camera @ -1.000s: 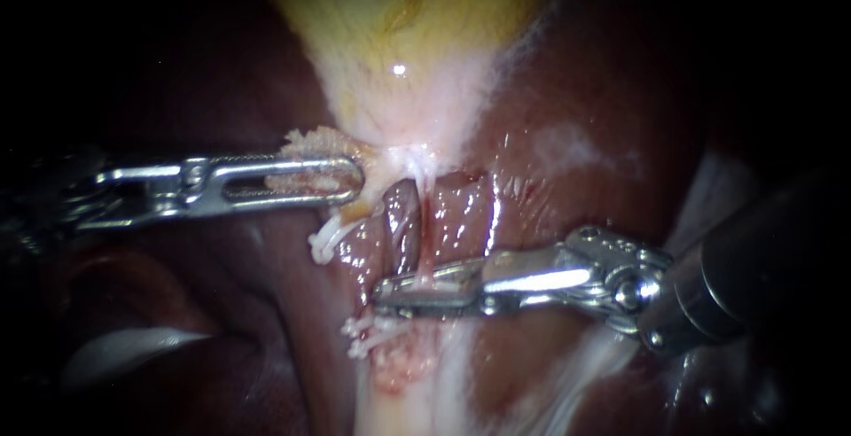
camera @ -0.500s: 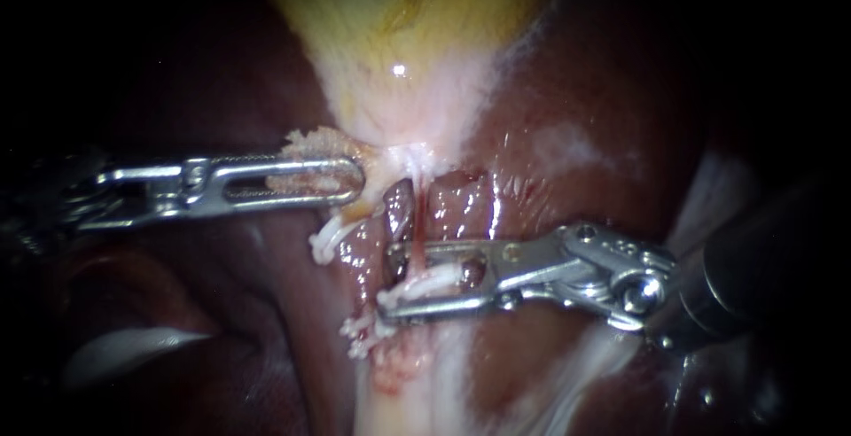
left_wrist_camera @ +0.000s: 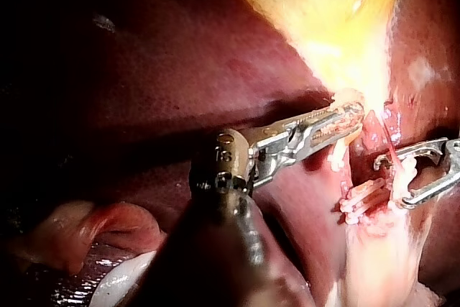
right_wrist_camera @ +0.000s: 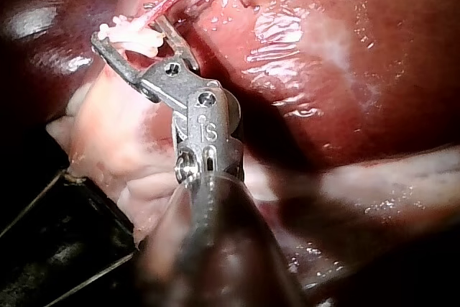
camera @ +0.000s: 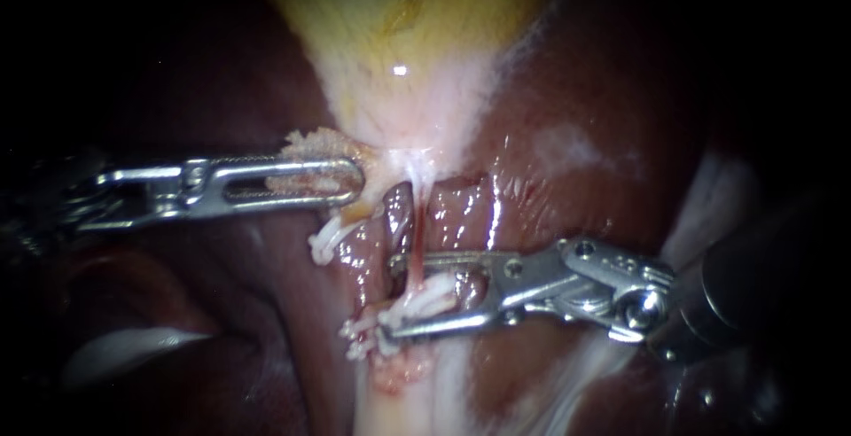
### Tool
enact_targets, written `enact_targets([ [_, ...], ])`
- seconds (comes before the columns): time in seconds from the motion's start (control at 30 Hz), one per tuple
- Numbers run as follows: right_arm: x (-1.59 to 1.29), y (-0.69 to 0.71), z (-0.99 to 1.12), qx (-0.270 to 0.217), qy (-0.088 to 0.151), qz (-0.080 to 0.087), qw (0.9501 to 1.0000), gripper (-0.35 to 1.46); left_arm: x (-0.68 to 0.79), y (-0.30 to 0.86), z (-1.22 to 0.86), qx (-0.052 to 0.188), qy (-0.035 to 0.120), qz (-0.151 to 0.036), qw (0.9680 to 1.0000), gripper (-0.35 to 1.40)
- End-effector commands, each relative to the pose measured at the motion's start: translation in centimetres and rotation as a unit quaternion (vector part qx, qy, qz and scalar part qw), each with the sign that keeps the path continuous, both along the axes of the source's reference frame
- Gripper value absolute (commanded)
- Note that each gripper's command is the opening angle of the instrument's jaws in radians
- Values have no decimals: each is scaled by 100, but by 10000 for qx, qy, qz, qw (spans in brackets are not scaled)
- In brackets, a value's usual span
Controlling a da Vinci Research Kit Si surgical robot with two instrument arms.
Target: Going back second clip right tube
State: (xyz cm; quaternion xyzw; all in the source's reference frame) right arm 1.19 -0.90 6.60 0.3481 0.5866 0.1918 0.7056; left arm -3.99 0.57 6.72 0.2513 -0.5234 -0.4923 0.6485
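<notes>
- Left instrument (camera: 350,179) clamps the gallbladder (camera: 408,19) at its pale neck.
- Right instrument (camera: 392,297) has its jaws gaping around a white clip (camera: 432,294) on a tube (camera: 415,237).
- Wet, glistening liver (camera: 567,161); darkness beyond.

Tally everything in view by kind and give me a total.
instruments: 2 (left instrument, right instrument)
white clips: 3
gallbladder: 1
liver: 1
total: 7
</notes>
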Motion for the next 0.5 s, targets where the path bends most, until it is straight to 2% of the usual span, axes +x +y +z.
enact_targets([
  [0.03,0,-2,-1,-2,31,-38,10000,50,0,0,0,-1,1,0,10000,-35],
  [0.43,0,4,6,-58,74,-81,9999,50,0,0,1,-2,2,-1,10000,-35],
  [0.5,-1,8,10,-121,-18,39,9999,50,0,-1,1,-3,2,-1,10000,-35],
])
